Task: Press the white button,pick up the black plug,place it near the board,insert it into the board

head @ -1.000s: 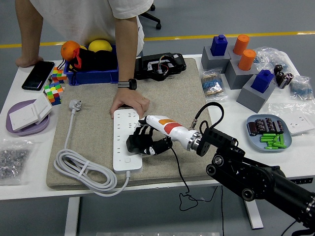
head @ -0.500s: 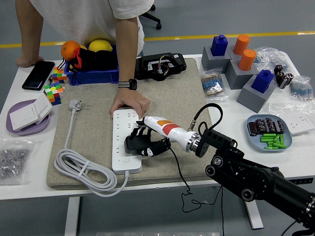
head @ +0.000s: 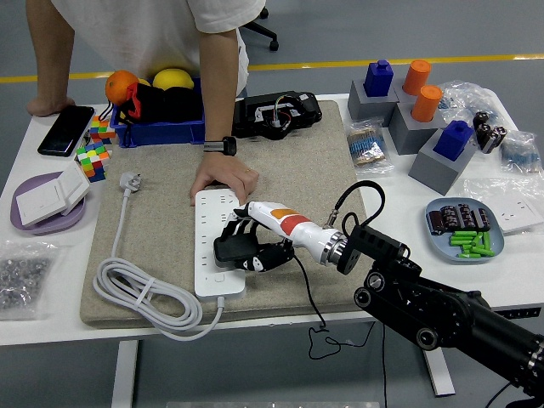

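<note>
- Right hand [head: 245, 247] reaching in from the lower right, black fingers curled around a black plug [head: 233, 249], holding it right over the white power strip [head: 218, 240].
- Plug pressed against or just above the strip's middle sockets (cannot tell whether the pins are in).
- Just beyond the hand, at the strip's far end: a person's hand [head: 223, 180] resting flat, fingertips on the strip, black watch on the wrist.
- Under hand and strip: a beige felt mat [head: 161, 221].
- Left of the hand: the strip's white cable [head: 144, 295] coiled on the mat, its white plug [head: 129, 181] lying farther back.
- Trailing back from the held plug, toward the table's near edge: a thin black cord [head: 311, 314].
- Well to the right of the hand: a blue plate [head: 442, 238] with green and dark small parts.
- Far left: a phone [head: 65, 130] beside the person's other hand (at the table's corner).
</note>
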Tool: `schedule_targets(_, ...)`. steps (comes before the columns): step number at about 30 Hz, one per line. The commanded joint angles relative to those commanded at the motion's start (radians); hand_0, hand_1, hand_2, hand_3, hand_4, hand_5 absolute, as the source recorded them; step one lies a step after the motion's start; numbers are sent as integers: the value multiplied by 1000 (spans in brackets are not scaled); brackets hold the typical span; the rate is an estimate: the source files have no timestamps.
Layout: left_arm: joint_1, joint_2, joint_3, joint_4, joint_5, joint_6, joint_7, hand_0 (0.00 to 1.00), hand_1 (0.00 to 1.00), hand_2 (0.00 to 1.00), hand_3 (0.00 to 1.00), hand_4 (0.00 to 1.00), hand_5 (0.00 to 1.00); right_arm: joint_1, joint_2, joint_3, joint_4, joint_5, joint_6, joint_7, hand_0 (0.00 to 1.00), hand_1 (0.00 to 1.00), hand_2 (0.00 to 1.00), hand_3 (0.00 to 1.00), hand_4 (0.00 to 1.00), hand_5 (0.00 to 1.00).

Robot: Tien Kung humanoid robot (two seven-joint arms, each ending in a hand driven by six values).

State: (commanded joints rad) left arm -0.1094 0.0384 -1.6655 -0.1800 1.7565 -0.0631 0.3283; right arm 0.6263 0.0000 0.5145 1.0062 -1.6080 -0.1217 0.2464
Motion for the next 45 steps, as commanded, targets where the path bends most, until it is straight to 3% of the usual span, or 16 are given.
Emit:
schedule_targets(19,-3,-1,-5,0,-4,3,-2,703,668,619,674,472,204,23,0,-52,-44,31,-12,30,382,514,557,523,899,2)
schedule_targets(31,-5,-2,-12,0,0,4,-2,703,669,618,673,472,204,43,0,-78,-131,48,-17,42,374,511,553,522,900,2)
schedule_targets(45,-4,-4,-28,0,13,5,-1,703,668,617,673,470,206,34,0,-43,-37,57,28,6,443,540,570,566,868,2)
